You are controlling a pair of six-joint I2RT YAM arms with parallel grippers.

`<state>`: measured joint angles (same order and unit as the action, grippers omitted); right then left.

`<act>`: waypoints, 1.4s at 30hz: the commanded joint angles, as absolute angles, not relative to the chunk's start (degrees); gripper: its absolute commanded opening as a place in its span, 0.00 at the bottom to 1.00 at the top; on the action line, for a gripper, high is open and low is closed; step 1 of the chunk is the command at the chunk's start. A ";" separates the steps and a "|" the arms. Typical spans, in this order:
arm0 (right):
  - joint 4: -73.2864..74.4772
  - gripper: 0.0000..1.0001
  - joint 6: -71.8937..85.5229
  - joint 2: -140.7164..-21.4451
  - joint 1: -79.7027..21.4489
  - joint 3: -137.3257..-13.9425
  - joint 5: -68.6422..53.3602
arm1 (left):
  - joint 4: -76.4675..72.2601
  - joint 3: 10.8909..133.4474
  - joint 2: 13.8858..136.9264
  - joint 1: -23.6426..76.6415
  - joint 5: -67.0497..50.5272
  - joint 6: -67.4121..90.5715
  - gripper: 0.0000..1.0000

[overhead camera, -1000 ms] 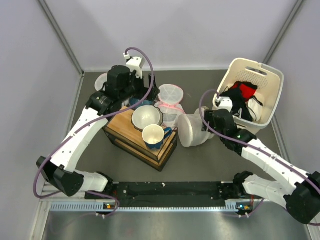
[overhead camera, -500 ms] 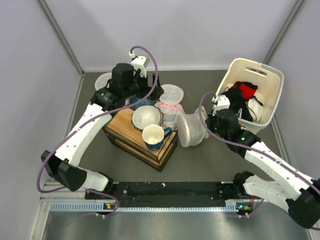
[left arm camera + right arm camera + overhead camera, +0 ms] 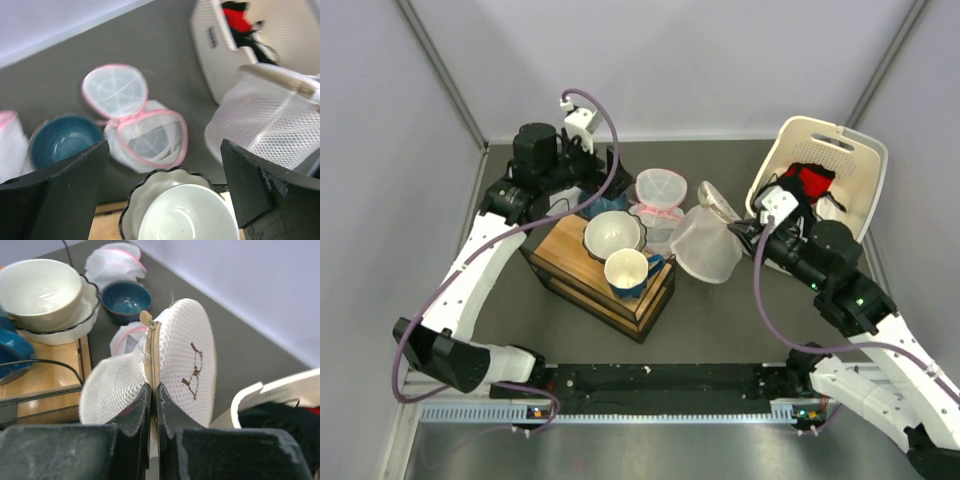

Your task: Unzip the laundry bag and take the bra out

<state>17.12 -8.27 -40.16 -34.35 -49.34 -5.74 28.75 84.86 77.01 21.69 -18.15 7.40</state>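
Your L gripper hangs wide open above the white bowl on the wooden crate. Centre: white mesh laundry bag, zip seam pinched tight in your R gripper. Far right: red bra lies inside the cream basket.

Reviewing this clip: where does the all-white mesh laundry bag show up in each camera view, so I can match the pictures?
Top external: the laundry bag shows right of centre, between the pink-trimmed bags and the basket.
Left wrist: at the right edge, below the basket in the picture.
Right wrist: mid-frame, pinched in the right gripper.
Shared landmark: the white bowl, visible in all three.
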 commanded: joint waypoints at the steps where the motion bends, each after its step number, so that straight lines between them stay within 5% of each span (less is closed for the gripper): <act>1: 16.17 0.00 -17.13 -38.50 -34.72 -55.71 -15.37 | 15.93 84.20 74.62 22.24 -38.02 -0.95 0.99; 9: 21.79 0.00 -15.04 -41.65 -26.38 -62.84 -37.57 | -8.59 75.86 75.59 22.50 -62.22 -0.35 0.95; 20: 25.58 0.00 -12.31 -46.14 -20.66 -66.09 -48.43 | -13.27 73.21 75.76 26.62 -65.31 -13.43 0.87; 27: 25.84 0.00 -11.86 -47.55 -20.66 -67.85 -49.83 | 3.39 79.10 80.67 34.01 -59.42 -31.36 0.84; 33: 26.54 0.00 -9.94 -48.87 -18.82 -68.38 -52.47 | 3.60 79.54 83.49 37.00 -55.55 -33.31 0.82; 40: 27.33 0.00 -10.19 -47.73 -18.20 -67.15 -49.23 | 1.85 79.63 84.82 37.53 -54.05 -32.43 0.39; 42: 27.60 0.00 -9.93 -47.81 -17.49 -66.80 -48.52 | 1.41 79.37 84.73 37.53 -53.96 -32.34 0.18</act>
<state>29.67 -10.37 -49.01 -18.83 -65.06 -48.60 3.75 77.28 85.41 37.21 -54.17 -31.66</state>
